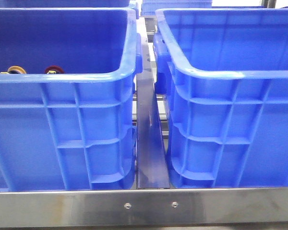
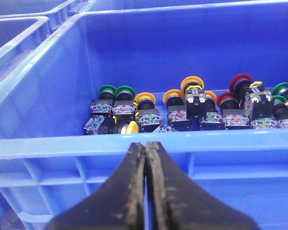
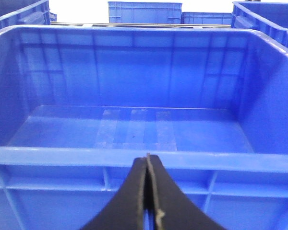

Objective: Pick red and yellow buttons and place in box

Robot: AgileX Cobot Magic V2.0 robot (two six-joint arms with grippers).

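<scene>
Both hands, left (image 2: 145, 191) and right (image 3: 148, 191), are clenched empty; among crowded buttons (image 2: 240, 86), a green one (image 2: 107, 91) could be grabbed by mistake.

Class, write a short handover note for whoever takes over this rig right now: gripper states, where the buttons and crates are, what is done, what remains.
Left gripper: shut, empty, outside the near rim of the left crate.
Right gripper: shut, empty, at the near rim of the right crate.
Buttons: red buttons, yellow buttons and green buttons lie mixed in a row along the left crate's floor.
Done: nothing; no button shows in the right crate.
Left: pick one red and one yellow button and place both in the box, probably the right crate.
</scene>
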